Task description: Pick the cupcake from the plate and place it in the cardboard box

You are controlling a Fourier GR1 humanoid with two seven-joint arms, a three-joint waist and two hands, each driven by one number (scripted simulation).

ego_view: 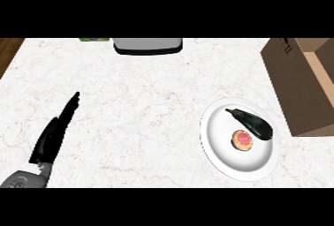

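A cupcake [243,140] with pink frosting sits on a white plate [225,150] at the lower right of the counter. A dark, elongated thing like an eggplant [253,123] lies on the same plate, just behind the cupcake and touching or nearly touching it. The open brown cardboard box [306,84] stands at the right edge, close beside the plate. My left hand [53,134] is at the lower left, fingers straight and pointing away, far from the plate and holding nothing. My right hand does not show.
A grey appliance [146,45] stands at the counter's far edge in the middle, with a small green thing [94,39] to its left. The counter's left edge meets a wooden floor [8,50].
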